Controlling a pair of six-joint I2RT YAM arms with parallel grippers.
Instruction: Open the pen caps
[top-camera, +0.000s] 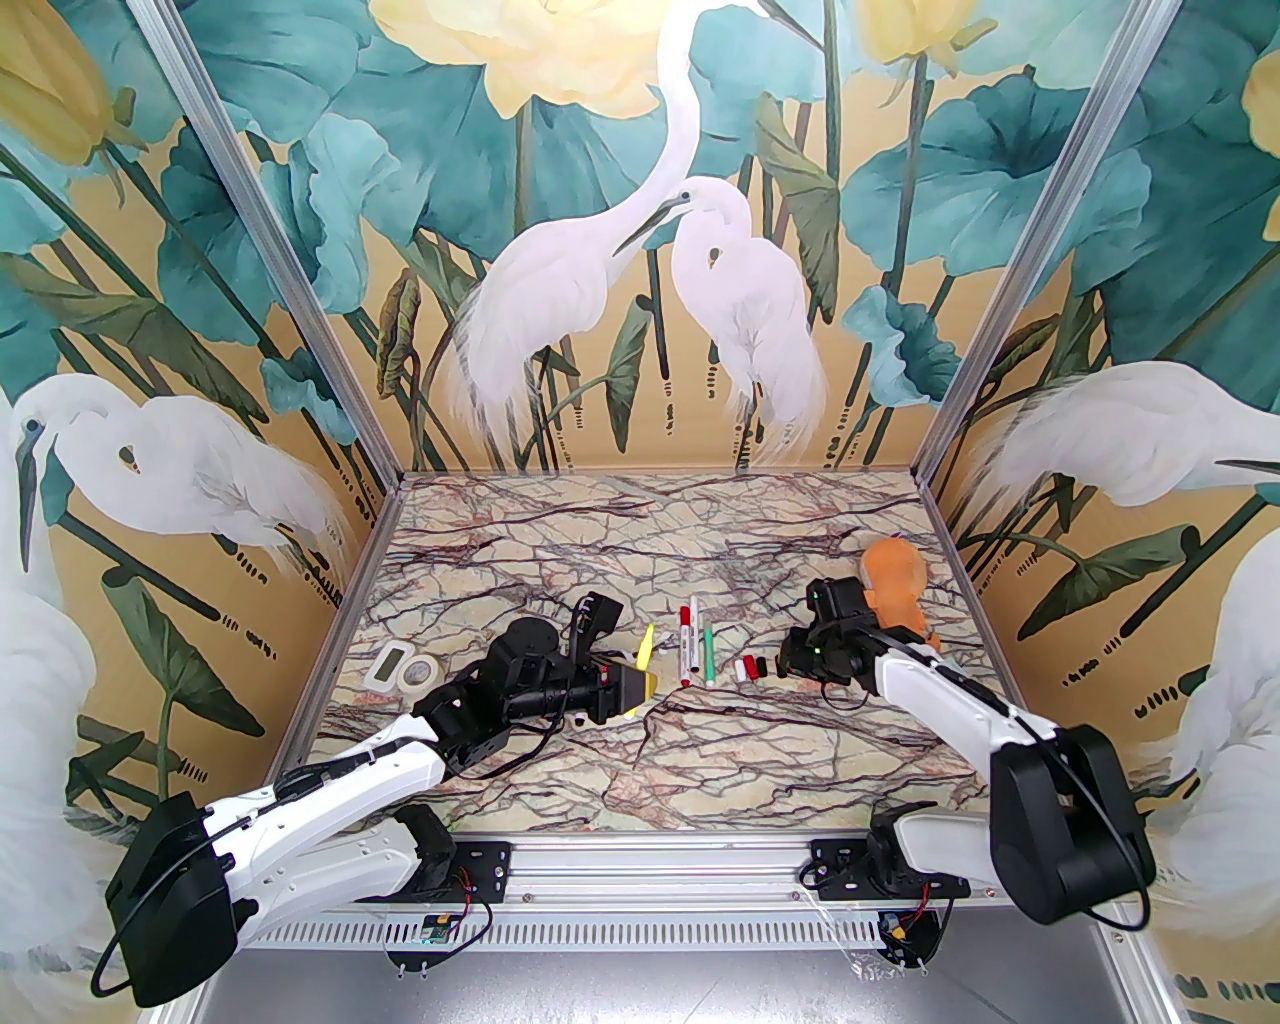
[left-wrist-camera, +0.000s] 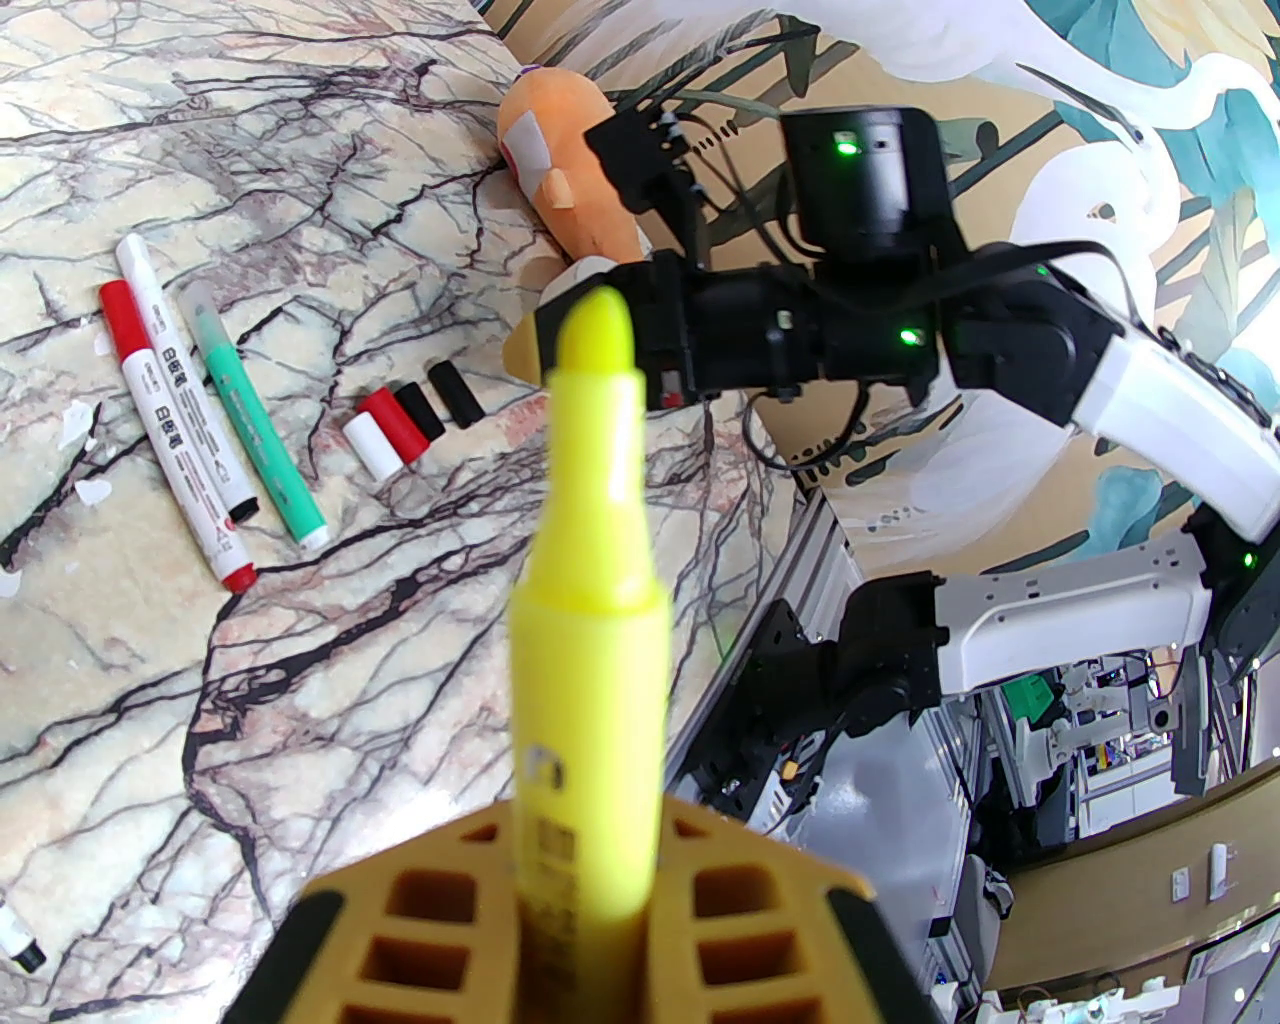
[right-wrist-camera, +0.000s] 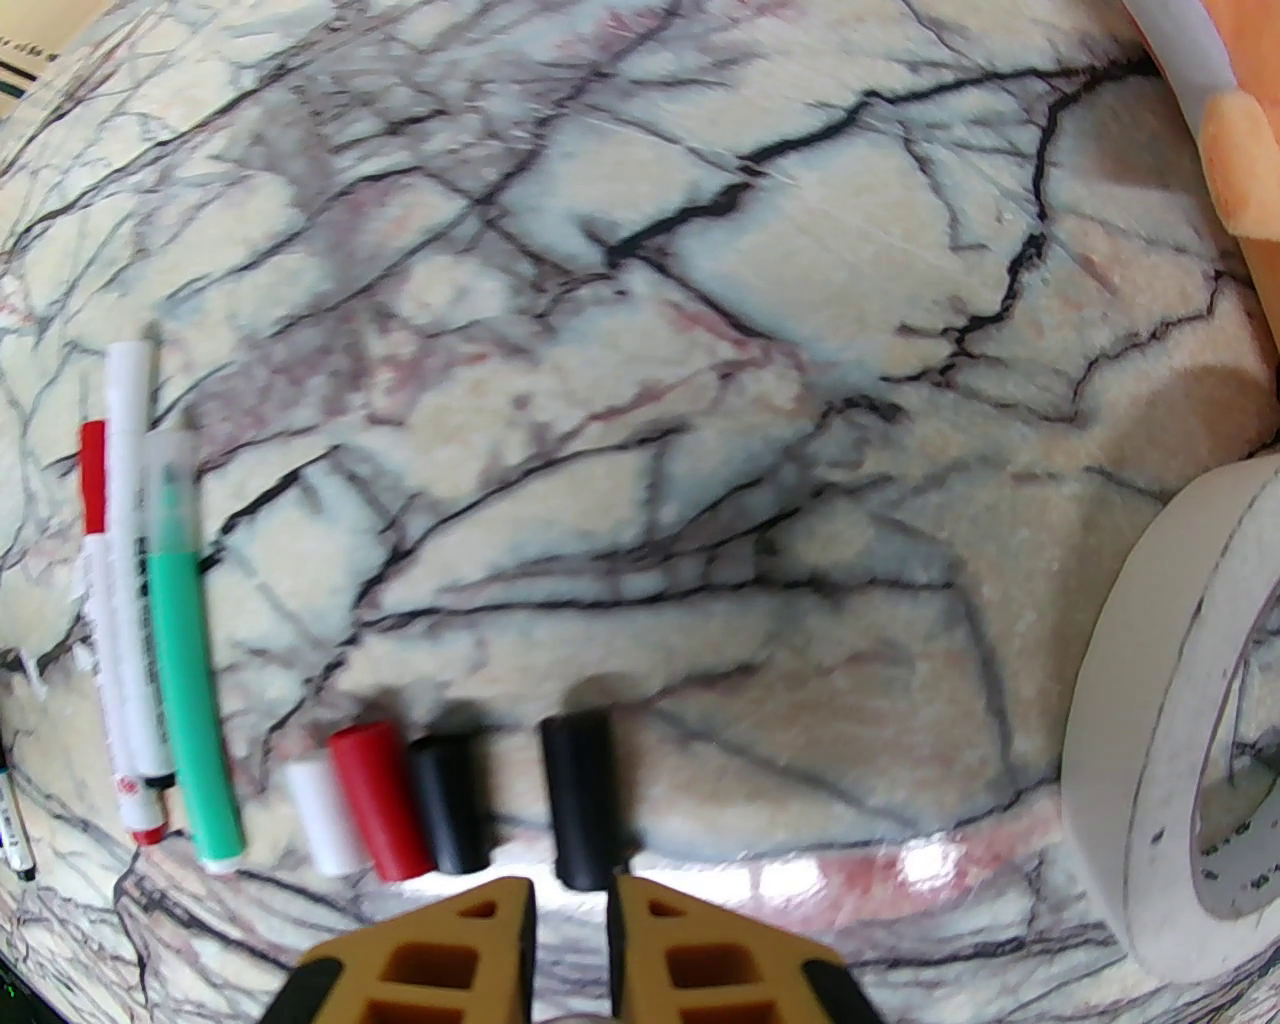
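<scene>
Yellow plastic fills the bottom centre of the left wrist view. The left gripper (left-wrist-camera: 590, 880) is clenched on the yellow pen (left-wrist-camera: 590, 600), whose bare nib points up the frame. The hold sits low on the barrel, so I judge a quick swing could twist the pen between the pads or drag the nib across the marble table (left-wrist-camera: 300, 120).

Four loose pen caps (right-wrist-camera: 450, 800) lie in a row at lower centre of the right wrist view: white, red and two black. The right gripper (right-wrist-camera: 570, 905) sits at the bottom edge with its fingers drawn close together. The near end of the rightmost black cap (right-wrist-camera: 582, 790) is at their tips, and I cannot tell whether it is pinched or merely lying there. The caps are round and lie side by side, so a nudge may roll them.

At the left edge a red cap (right-wrist-camera: 93, 470) sits on its pen, close beside a green pen (right-wrist-camera: 185, 650). Reaching for one there may disturb its neighbours.
</scene>
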